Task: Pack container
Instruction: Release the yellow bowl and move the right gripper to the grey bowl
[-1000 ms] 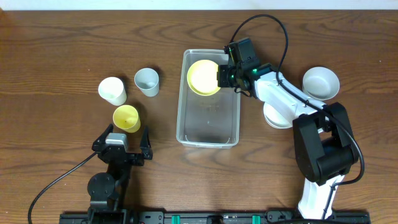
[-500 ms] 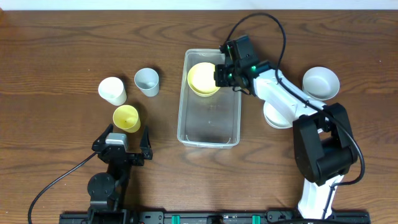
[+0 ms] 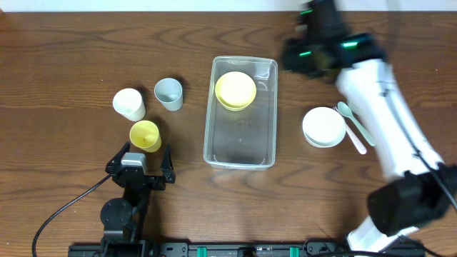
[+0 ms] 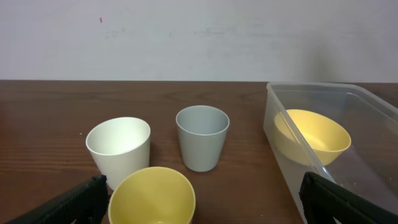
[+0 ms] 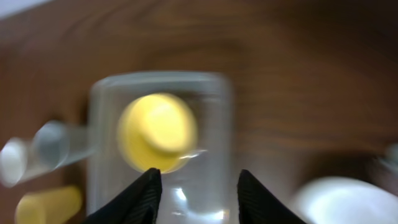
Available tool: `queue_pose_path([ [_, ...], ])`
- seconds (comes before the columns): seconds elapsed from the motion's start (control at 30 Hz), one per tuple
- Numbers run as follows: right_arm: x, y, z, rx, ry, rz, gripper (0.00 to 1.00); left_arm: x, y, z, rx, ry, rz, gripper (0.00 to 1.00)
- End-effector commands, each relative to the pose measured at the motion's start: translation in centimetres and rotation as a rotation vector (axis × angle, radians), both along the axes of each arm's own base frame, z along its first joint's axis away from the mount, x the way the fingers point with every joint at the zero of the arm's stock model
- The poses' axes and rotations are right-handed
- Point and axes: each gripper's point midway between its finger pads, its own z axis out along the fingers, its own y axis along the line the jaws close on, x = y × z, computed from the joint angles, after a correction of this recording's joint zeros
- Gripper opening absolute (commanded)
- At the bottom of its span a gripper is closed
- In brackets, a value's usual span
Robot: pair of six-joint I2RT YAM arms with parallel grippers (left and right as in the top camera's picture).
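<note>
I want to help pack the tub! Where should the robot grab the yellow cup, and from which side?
Probably by its wall just below the rim, a finger on each side. The yellow cup stands upright and round, mouth up. Come from the near side: the open left tool sits right there, and the white cup and grey cup stand beyond it.

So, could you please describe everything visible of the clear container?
The container is a clear plastic rectangular tub with rounded corners and a rim. It stands upright, lidless, on the wooden table, long side running away from the robot. A yellow bowl sits upright inside at its far end; the rest of its floor is bare.
</note>
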Motion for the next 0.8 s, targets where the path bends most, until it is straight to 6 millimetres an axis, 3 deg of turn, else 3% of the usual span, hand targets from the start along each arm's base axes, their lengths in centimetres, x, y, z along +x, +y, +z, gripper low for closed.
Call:
queue_pose_path([
  [0.0, -0.6, -8.8, -0.5, -0.022, 0.084, -0.253, 0.43, -0.1, -0.2, -1.6, 0.013, 0.048, -0.016, 0.98],
  [0.1, -2.8, -15.3, -2.0, -0.027, 0.198, -0.419, 0.44, -0.1, -0.2, -1.6, 0.013, 0.048, -0.016, 0.98],
  [0.2, -5.2, -20.6, -3.5, -0.015, 0.283, -0.554, 0.45, -0.1, -0.2, -1.6, 0.013, 0.049, -0.016, 0.98],
  [0.33, -7.9, -24.6, -6.3, 0.000, 0.365, -0.658, 0.45, -0.1, -0.2, -1.6, 0.013, 0.049, -0.016, 0.98],
  [0.43, -9.1, -25.7, -9.2, -0.005, 0.397, -0.661, 0.45, -0.1, -0.2, -1.6, 0.013, 0.048, -0.016, 0.98],
  [0.57, -9.4, -25.2, -12.5, -0.011, 0.406, -0.639, 0.46, -0.1, -0.2, -1.6, 0.013, 0.048, -0.016, 0.98],
  [0.77, -8.5, -24.6, -14.9, -0.019, 0.359, -0.619, 0.50, -0.1, -0.2, -1.6, 0.013, 0.049, -0.016, 0.98],
])
